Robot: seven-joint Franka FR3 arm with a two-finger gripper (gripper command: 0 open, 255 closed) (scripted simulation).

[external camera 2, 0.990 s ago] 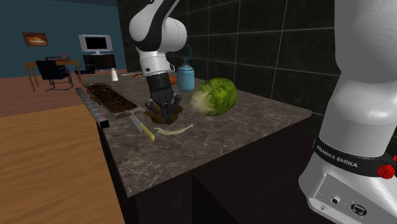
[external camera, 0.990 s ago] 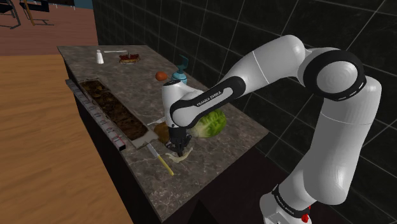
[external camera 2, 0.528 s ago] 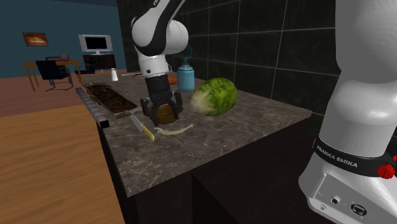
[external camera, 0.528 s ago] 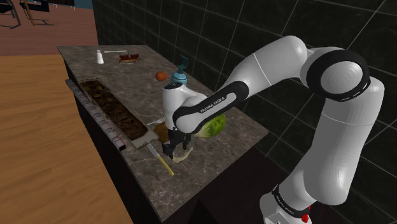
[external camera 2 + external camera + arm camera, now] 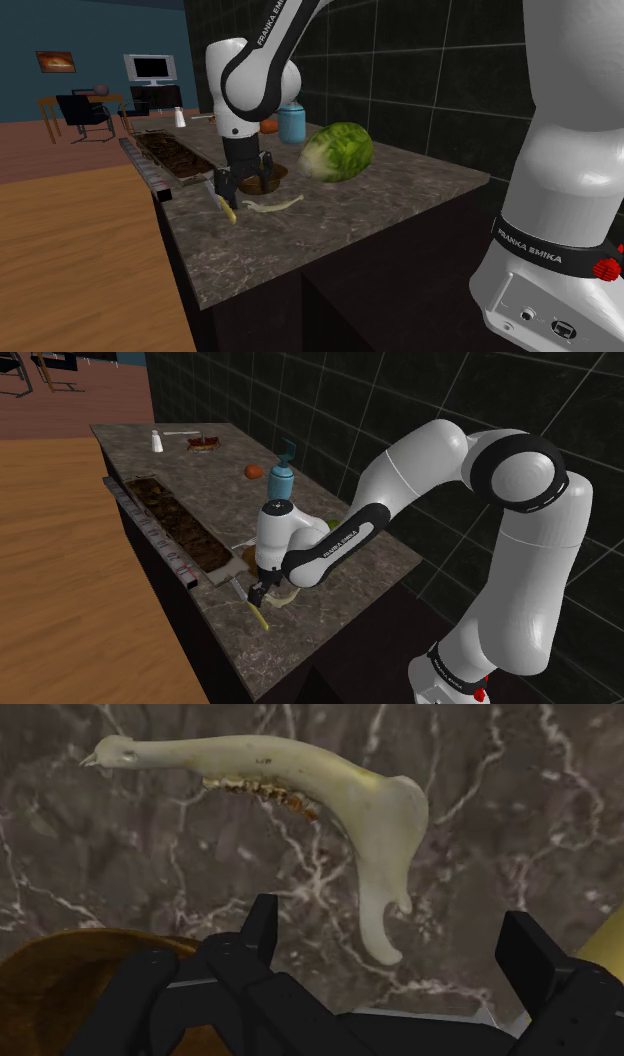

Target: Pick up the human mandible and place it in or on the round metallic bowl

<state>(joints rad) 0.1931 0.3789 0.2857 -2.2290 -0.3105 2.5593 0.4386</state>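
Note:
A pale bone mandible (image 5: 300, 779) with a row of teeth lies flat on the dark marble counter (image 5: 330, 617). It is also seen in the shoulder view (image 5: 285, 596) and the second exterior view (image 5: 276, 205). My black gripper (image 5: 395, 944) hangs low over it, open. One end of the bone lies between the fingers (image 5: 262, 929), and neither touches it. The gripper (image 5: 261, 592) stands next to the round brown bowl (image 5: 272, 180), which also shows beside one finger (image 5: 60, 969). In the second exterior view the gripper (image 5: 243, 182) partly hides the bowl.
A yellow-handled knife (image 5: 228, 208) lies by the gripper near the counter's front edge. A green lettuce head (image 5: 338, 150) and a blue spray bottle (image 5: 291, 120) stand behind. A long dark tray (image 5: 175, 522) runs along the shoulder view's left edge of the counter.
The gripper has opened from shut. The hand has dropped lower and shifted toward the counter's front edge, beside the knife. The mandible has not moved.

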